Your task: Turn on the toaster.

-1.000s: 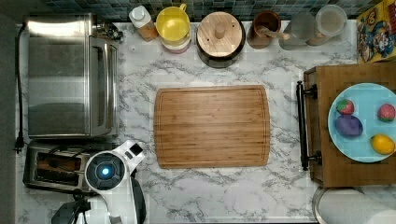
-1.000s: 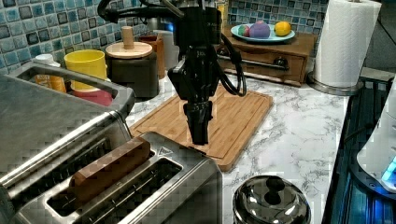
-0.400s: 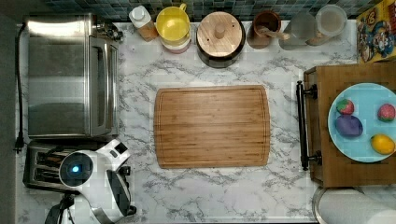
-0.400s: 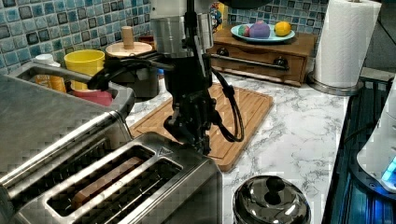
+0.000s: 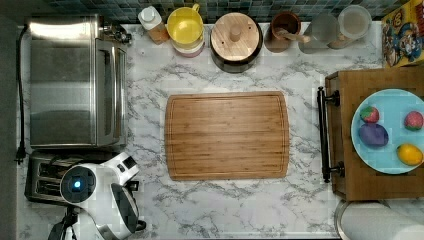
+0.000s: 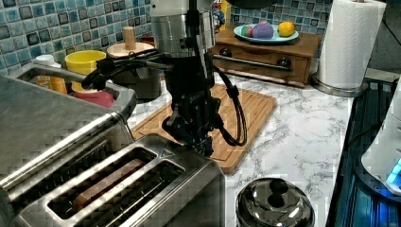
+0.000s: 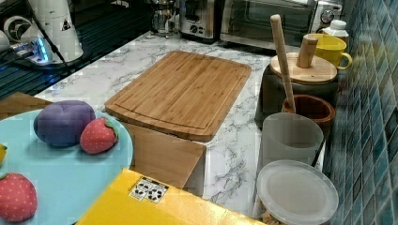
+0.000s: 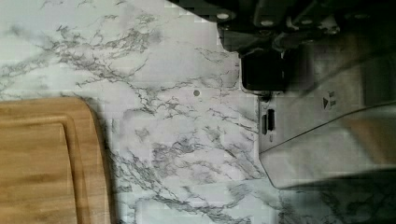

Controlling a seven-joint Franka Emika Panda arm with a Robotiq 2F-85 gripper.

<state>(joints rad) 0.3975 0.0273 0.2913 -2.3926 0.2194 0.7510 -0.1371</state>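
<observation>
The pincer (image 6: pixel 201 144), nearly closed, sits at the toaster's (image 6: pixel 127 189) lever end, toaster directly beneath and beside it. Pressing step; next, seemingly, move away from the lowered lever.

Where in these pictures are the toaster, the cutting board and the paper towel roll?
toaster (image 6: pixel 142 189): left view, on its steel top between the slots.
cutting board (image 5: pixel 227 135): top view, middle of the wood.
paper towel roll (image 6: pixel 349 42): left view, its white side.

White marble counter (image 5: pixel 150 200) carries cutting board (image 5: pixel 227 135), toaster (image 6: pixel 137 189), toaster oven (image 5: pixel 70 80).
</observation>
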